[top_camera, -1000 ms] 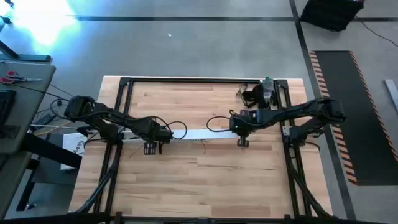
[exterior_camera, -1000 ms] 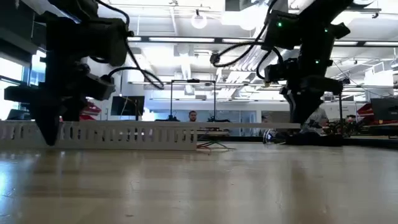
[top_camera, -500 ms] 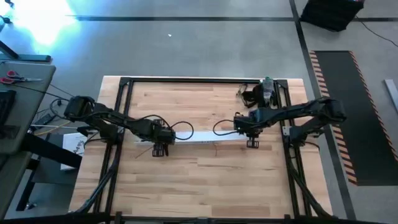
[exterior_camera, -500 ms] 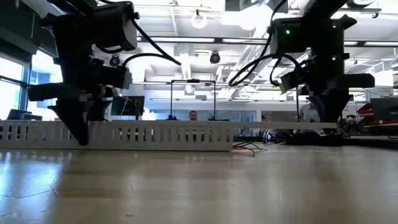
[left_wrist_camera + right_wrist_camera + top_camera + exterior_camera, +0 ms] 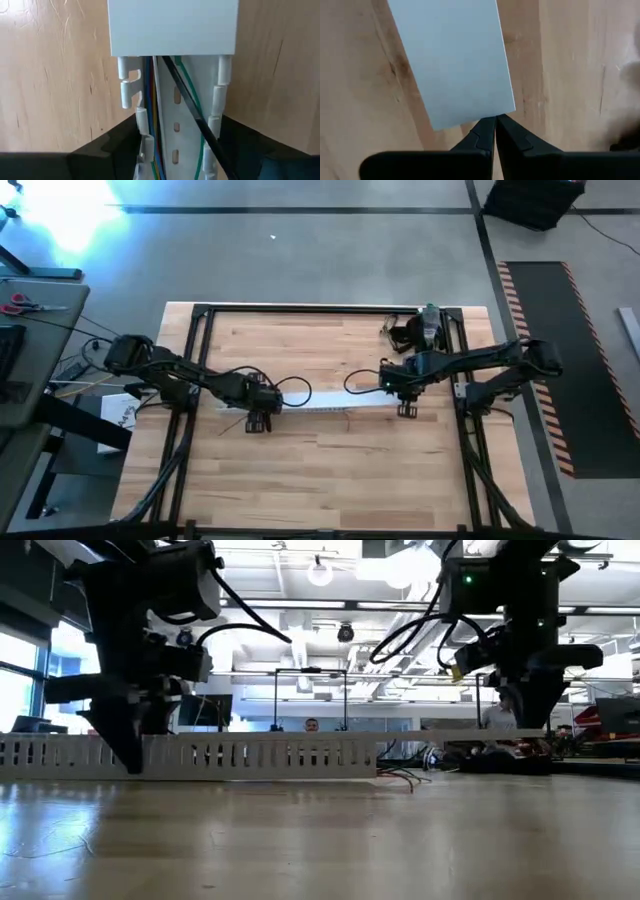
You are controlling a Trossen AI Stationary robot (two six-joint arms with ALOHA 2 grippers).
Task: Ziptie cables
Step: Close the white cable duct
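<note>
Left gripper clamped on slotted channel, right gripper closed just beyond cover strip's end — risks pushing strip askew, trapping cables.

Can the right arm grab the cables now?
Probably not. The right gripper has its jaws shut just past the cover's end, and the cables lie inside the channel, partly under that cover, at the left gripper.

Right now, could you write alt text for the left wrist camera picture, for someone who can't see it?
Looking down a white slotted channel on a wooden table, with coloured cables lying inside it. A flat white cover strip caps the far part, and the left claw's dark fingers sit on either side of the channel.
</note>
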